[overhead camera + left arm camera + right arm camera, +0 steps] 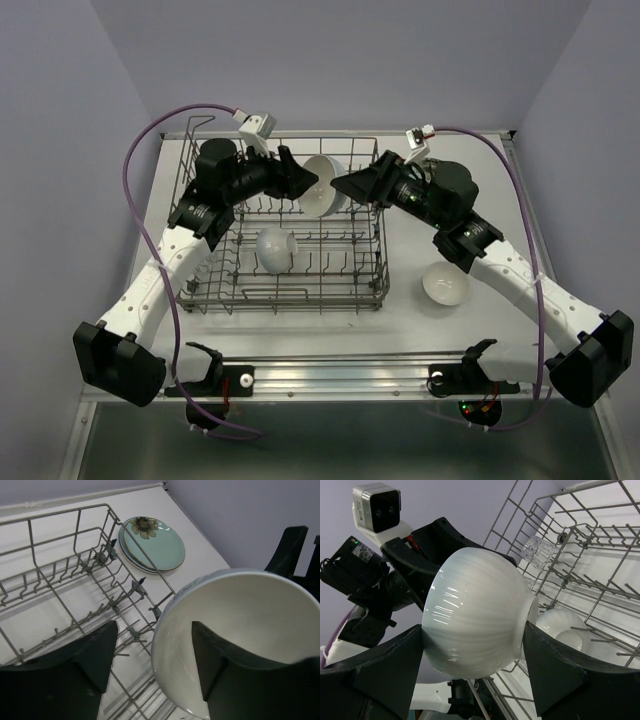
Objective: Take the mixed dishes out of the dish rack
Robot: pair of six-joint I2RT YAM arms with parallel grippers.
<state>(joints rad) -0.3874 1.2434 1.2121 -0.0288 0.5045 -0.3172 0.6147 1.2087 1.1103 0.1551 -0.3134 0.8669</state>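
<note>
My right pincer (339, 187) clamps the white bowl (322, 192), mouth turned toward my left pincer (305, 182), whose spread jaws straddle its rim over the dish rack (300, 300).

No readable text, labels, brands or numbers anywhere. Green plates (161, 549) show only a dark flower mark; white bowl (475, 625) is plain.

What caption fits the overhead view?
Left gripper and right gripper meet at a white bowl over the dish rack; second bowl inside, third bowl beside it.
</note>
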